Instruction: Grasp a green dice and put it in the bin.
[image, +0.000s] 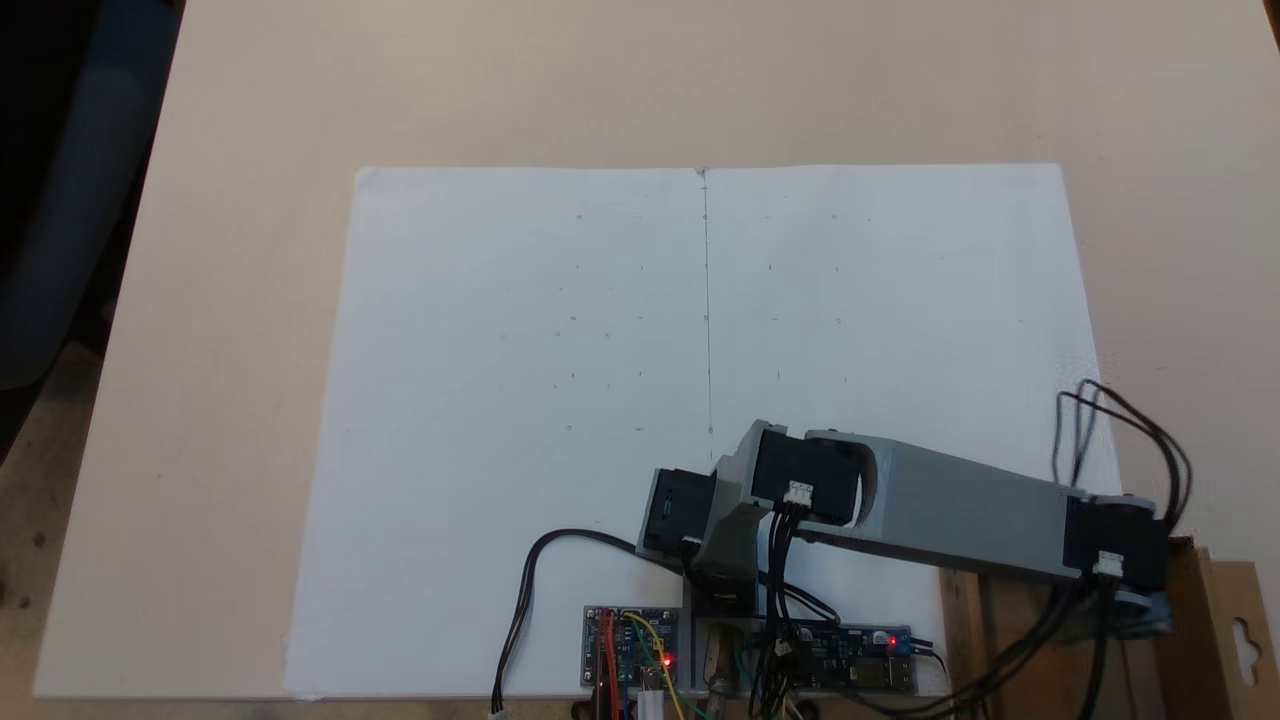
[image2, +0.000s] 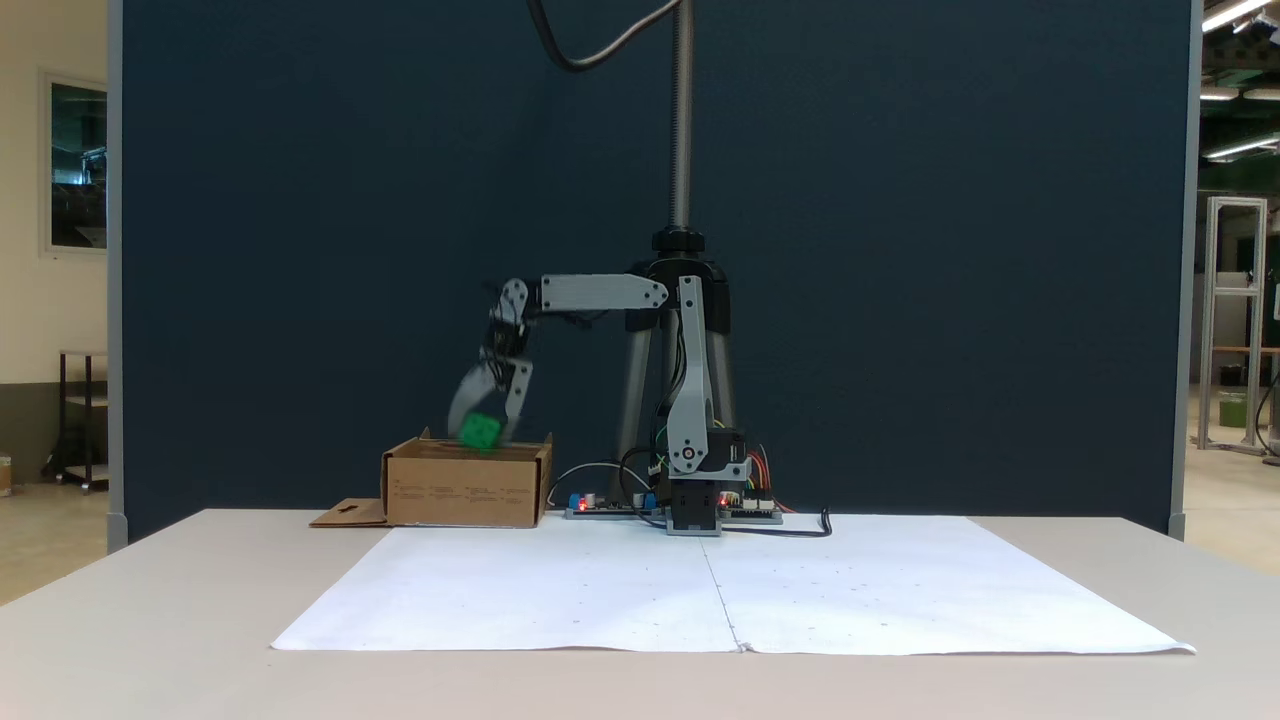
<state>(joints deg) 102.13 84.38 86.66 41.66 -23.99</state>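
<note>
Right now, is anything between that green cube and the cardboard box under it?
Nothing: in a fixed view the green dice sits between the gripper fingers just above the bin rim.

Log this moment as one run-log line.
gripper: holding green dice | position: just above bin | dice: not yet released

A large white paper sheet (image: 560, 420) with a line down its middle is spread on the beige table (image: 700, 80). Two circuit boards (image: 630, 660) with red lights are seen at its edge. A dark blue partition (image2: 900, 250) is placed behind the table.
</note>
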